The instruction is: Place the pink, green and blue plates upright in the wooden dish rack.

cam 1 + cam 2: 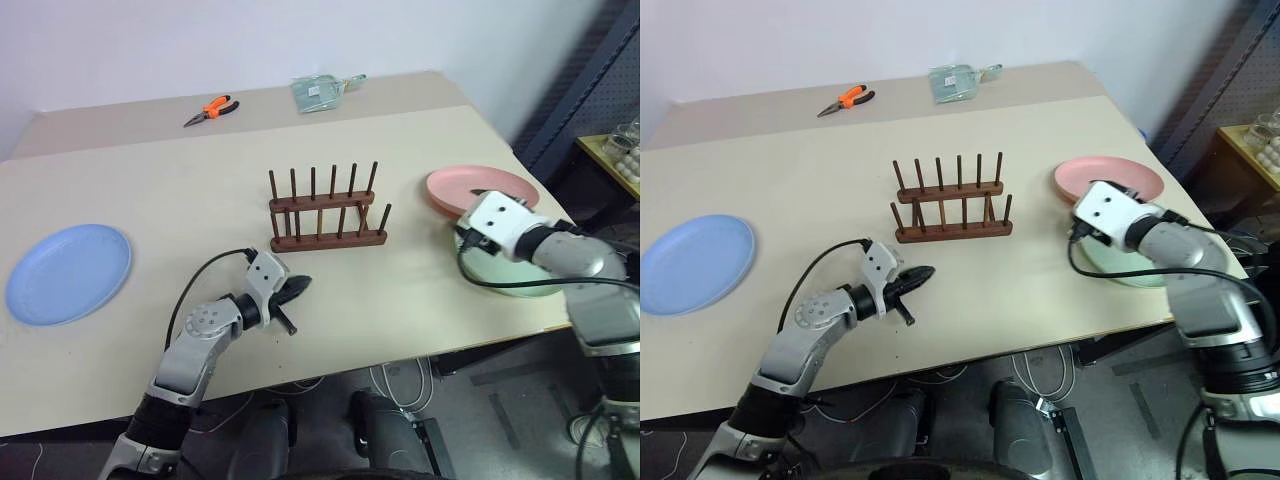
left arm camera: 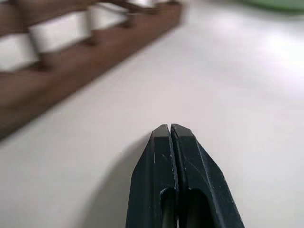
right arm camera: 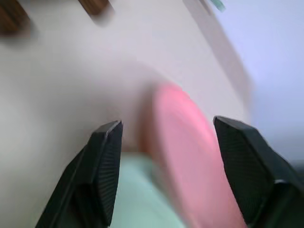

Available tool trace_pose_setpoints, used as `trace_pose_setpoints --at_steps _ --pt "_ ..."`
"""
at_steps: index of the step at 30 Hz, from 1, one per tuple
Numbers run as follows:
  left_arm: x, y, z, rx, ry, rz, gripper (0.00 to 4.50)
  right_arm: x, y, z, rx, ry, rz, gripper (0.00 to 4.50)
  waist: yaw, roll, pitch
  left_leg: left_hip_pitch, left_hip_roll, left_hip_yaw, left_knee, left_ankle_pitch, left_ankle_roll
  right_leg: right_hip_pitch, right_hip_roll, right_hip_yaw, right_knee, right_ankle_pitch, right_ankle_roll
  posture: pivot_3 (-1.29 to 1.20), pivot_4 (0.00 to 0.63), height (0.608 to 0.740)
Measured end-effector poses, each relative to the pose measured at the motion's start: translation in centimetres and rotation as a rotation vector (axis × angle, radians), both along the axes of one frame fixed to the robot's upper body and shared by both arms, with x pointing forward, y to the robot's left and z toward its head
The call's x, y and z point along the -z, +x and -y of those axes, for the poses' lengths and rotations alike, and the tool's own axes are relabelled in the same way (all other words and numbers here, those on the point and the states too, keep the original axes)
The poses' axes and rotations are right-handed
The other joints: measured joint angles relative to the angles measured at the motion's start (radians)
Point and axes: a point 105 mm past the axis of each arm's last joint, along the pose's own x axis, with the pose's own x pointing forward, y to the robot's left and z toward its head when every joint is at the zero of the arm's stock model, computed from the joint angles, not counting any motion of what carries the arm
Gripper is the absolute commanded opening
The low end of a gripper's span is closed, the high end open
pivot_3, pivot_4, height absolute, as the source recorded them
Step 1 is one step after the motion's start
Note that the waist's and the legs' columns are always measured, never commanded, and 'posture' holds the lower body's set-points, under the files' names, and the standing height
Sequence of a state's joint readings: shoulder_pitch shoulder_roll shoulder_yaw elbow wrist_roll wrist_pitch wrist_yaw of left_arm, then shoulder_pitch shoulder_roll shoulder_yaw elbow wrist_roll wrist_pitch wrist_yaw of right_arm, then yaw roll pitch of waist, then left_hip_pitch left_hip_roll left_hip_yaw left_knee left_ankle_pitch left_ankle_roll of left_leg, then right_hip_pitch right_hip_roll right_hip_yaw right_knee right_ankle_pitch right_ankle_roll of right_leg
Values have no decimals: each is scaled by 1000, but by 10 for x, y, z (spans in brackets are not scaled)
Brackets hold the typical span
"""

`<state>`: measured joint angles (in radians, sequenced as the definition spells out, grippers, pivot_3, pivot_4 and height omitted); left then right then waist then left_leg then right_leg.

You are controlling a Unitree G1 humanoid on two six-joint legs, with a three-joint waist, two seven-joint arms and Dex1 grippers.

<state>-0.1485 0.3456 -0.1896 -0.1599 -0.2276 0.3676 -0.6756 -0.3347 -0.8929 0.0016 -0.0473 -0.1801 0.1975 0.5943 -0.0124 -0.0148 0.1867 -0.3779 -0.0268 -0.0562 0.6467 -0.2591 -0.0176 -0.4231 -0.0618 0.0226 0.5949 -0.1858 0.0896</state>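
Across most of the head views runs the table [image 1: 420, 290], and on it, largest to smallest, we see the 3 plates, the rack, the claws and some clutter. The blue plate [image 1: 70, 272] lies flat at middle left, well apart from everything. The pink plate [image 1: 480, 187] and green plate [image 1: 525, 280] overlap at middle right, the pink rim resting on the green; our right arm covers much of the green one. The rack [image 1: 328, 212] stands empty at centre, so no plate is placed yet.

Our left claw [image 1: 296, 289] sits just below the rack, fingers pressed together and holding nothing. Our right claw [image 3: 168, 156] is spread wide, with the pink plate's edge between its fingers in the wrist view, not pinched.

We judge the risk to be a poor bite: closing on the leaning pink rim could skid it across the green plate, or drag both toward the near table edge.

The right wrist view is blurred, so we cannot tell whether a finger touches the plate. Pliers [image 1: 211, 108] and a small teal dustpan lie at upper centre.
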Motion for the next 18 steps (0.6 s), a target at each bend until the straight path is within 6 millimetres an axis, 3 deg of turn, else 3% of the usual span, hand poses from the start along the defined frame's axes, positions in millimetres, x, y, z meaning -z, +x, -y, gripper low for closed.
trace_pose_setpoints --at_steps 3,5,11,15,18 --pt "-10 -3 6 48 -7 30 0 14 7 18 32 -137 -38 3222 -3 0 0 0 0 1 0 0 0 0 0 0 0 0 0 0 150 739" --pt "-15 -4 11 71 -17 41 0 25 14 30 60 -199 -58 2711 -3 0 0 0 0 2 0 0 0 -1 0 1 0 0 0 0 150 739" --pt "-18 -4 15 83 -19 48 0 44 29 41 78 -284 -60 39 -3 1 1 -1 -1 2 0 0 0 -2 0 1 0 0 -1 0 150 739" --pt "-14 -10 10 79 -2 40 0 36 30 31 32 -307 -4 39 -4 3 2 -2 -1 2 0 0 0 -3 0 2 0 2 -2 0 150 739" --pt "-9 -13 5 70 10 25 0 5 29 9 -41 -281 121 39 -4 3 2 -3 0 2 0 0 0 -3 0 2 1 1 0 0 150 739"
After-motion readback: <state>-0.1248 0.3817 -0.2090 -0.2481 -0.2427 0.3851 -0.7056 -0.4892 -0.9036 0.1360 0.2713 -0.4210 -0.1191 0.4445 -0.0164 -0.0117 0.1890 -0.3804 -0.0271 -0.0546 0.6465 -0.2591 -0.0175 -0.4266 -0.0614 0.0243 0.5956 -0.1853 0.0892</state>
